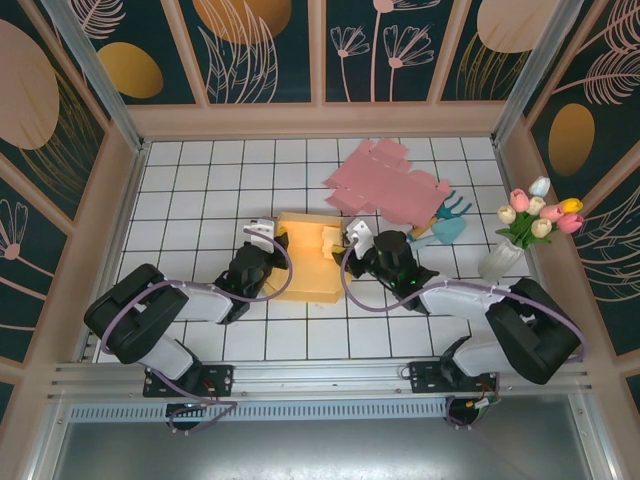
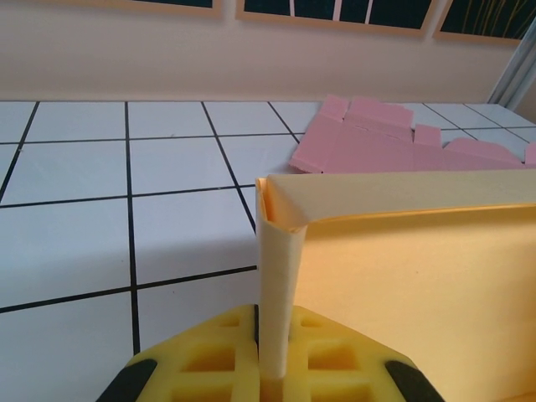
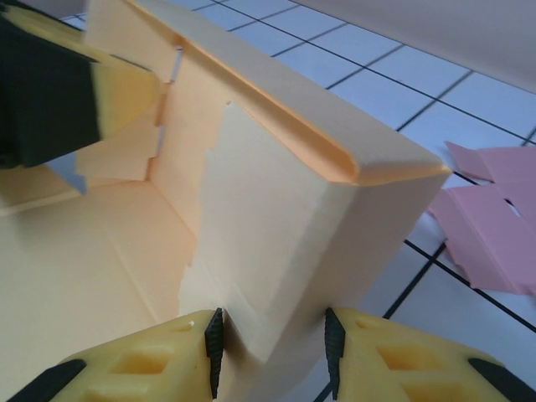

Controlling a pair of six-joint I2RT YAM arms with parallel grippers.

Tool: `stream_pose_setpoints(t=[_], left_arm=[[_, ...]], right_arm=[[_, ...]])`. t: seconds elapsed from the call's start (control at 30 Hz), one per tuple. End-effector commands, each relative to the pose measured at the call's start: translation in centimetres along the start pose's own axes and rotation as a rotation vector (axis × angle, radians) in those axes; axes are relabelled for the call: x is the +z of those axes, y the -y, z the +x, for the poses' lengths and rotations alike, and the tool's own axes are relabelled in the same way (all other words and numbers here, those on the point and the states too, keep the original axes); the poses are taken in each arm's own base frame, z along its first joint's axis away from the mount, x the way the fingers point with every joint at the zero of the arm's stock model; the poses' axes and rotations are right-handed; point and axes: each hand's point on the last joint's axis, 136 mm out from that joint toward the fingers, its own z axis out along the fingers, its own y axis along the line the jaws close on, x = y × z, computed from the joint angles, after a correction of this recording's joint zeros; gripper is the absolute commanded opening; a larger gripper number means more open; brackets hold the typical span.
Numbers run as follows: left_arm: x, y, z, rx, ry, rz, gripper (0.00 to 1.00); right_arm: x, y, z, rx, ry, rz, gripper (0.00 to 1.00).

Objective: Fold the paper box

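The yellow paper box (image 1: 305, 268) lies partly folded mid-table between both arms. My left gripper (image 1: 270, 240) is at the box's left side, shut on a thin upright side flap (image 2: 280, 276); the flap stands pinched between the yellow fingers of the left gripper (image 2: 275, 368), with the box's long wall (image 2: 419, 276) to its right. My right gripper (image 1: 352, 242) is at the right side. The right gripper (image 3: 272, 339) has its jaws part open astride the doubled-over end wall of the box (image 3: 276, 218), one pad inside and one outside. The left arm's finger (image 3: 59, 92) shows across the box interior.
A flat pink box blank (image 1: 385, 180) lies behind the box, toward the back right. A blue toy tool (image 1: 448, 225) and a white vase of tulips (image 1: 520, 240) stand at the right. Frame walls bound the tiled table.
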Motion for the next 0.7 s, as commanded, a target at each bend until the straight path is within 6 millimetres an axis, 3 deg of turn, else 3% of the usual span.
stream_pose_setpoints(t=[0.0,0.17,0.37,0.47,0.67], left_arm=[[-0.3,3.4,-1.5,-0.070,0.041,0.126,0.00],[-0.4,3.5,-1.2,-0.094,0.029,0.110,0.00],[-0.4,2.9,-1.4,-0.143,0.020,0.045,0.00],[-0.3,1.1,-1.2,-0.201,0.007,-0.081,0.00],[-1.0,-2.7,-0.4,-0.253,0.010,-0.305,0.00]], right_arm=[[0.5,2.9,-1.6,0.050,0.044,0.167,0.40],[0.6,4.4,-1.4,0.083,0.042,0.278,0.39],[0.7,6.3,-0.4,0.093,-0.005,0.442,0.30],[0.1,8.5,0.9,0.119,-0.058,0.605,0.24],[-1.7,12.7,2.7,0.166,-0.170,0.905,0.21]])
